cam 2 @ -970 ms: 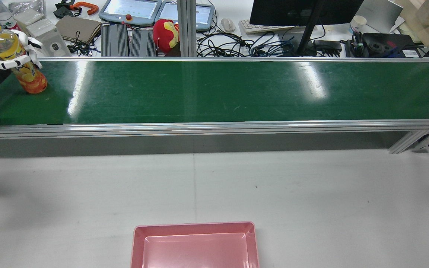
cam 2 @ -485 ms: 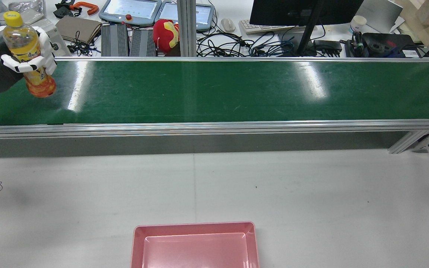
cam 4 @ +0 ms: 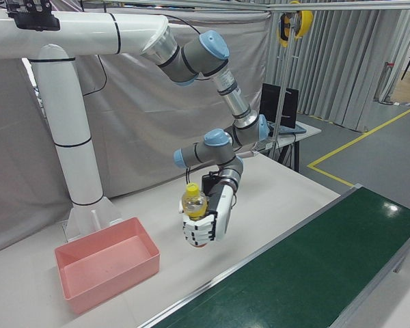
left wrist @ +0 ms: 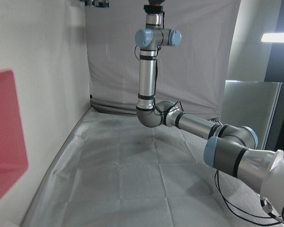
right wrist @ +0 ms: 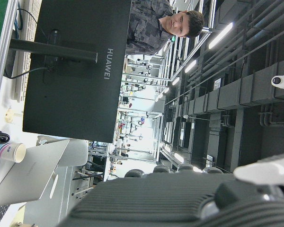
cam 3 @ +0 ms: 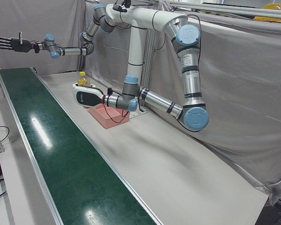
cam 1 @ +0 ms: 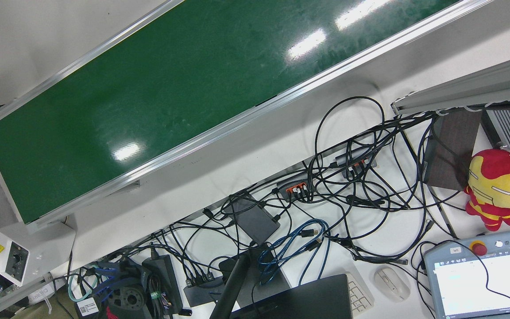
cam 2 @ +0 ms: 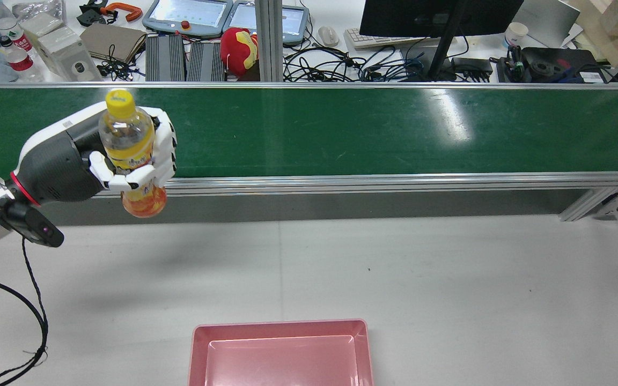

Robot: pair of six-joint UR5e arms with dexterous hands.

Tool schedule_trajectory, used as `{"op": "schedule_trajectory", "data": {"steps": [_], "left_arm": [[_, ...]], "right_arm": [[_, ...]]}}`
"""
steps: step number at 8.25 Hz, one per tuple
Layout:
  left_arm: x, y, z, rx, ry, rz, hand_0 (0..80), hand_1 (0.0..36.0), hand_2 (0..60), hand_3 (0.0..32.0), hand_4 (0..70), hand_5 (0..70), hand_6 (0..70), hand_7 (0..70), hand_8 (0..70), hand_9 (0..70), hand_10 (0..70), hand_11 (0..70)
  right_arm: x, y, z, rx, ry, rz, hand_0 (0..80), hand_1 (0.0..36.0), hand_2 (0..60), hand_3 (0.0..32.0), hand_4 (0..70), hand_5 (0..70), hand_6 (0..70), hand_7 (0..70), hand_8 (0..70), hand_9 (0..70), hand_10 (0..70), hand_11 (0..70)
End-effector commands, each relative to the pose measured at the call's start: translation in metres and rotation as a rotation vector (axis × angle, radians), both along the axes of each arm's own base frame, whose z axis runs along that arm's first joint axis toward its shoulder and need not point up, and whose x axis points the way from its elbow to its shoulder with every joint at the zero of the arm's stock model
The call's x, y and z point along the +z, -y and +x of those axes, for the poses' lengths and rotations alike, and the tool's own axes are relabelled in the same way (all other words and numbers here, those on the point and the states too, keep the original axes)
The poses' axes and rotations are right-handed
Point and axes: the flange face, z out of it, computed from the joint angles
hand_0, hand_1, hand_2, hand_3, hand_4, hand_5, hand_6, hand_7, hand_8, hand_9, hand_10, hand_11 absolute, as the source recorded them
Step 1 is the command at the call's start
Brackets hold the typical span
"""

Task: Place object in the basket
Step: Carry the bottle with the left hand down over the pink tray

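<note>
My left hand (cam 2: 92, 161) is shut on a yellow-capped bottle of orange drink (cam 2: 125, 136) and holds it upright in the air over the near rail of the green conveyor belt (cam 2: 341, 128). The same hand (cam 4: 206, 220) and bottle (cam 4: 193, 200) show in the right-front view, and the hand (cam 3: 86, 96) and bottle (cam 3: 83, 79) also in the left-front view. The pink basket (cam 2: 281, 328) stands empty on the white table, near and to the right of the hand; it also shows in the right-front view (cam 4: 106, 277). My right hand (cam 3: 9, 43) is open, raised high beyond the belt's far end.
Behind the belt lies a cluttered desk with cables (cam 2: 352, 67), a monitor (cam 2: 438, 16), teach pendants (cam 2: 188, 13) and a red plush toy (cam 2: 239, 49). The white table (cam 2: 448, 279) lies between belt and basket.
My left hand has lifted the bottle off the belt's far left end. It has carried it right and toward the near rail, higher above the surface.
</note>
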Motion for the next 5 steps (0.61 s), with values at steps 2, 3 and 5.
{"op": "schedule_trajectory", "data": {"steps": [2, 3, 5], "left_arm": [[-0.066, -0.147, 0.142, 0.261, 0.086, 0.162, 80.0, 36.0, 60.0, 0.0, 70.0, 70.0, 70.0, 70.0, 70.0, 70.0, 53.0, 70.0], [-0.076, -0.19, 0.176, 0.304, 0.105, 0.174, 77.3, 36.0, 60.0, 0.0, 70.0, 70.0, 70.0, 70.0, 70.0, 70.0, 52.3, 70.0], [-0.052, -0.231, 0.218, 0.314, 0.158, 0.114, 61.6, 36.0, 60.0, 0.0, 70.0, 70.0, 70.0, 70.0, 70.0, 70.0, 49.7, 70.0]], "right_arm": [[0.001, 0.0, 0.0, 0.001, 0.0, -0.002, 0.0, 0.0, 0.0, 0.0, 0.0, 0.0, 0.0, 0.0, 0.0, 0.0, 0.0, 0.0], [0.001, 0.0, 0.0, 0.001, 0.0, -0.002, 0.0, 0.0, 0.0, 0.0, 0.0, 0.0, 0.0, 0.0, 0.0, 0.0, 0.0, 0.0], [0.002, 0.0, 0.0, 0.001, 0.0, -0.003, 0.0, 0.0, 0.0, 0.0, 0.0, 0.0, 0.0, 0.0, 0.0, 0.0, 0.0, 0.0]]}}
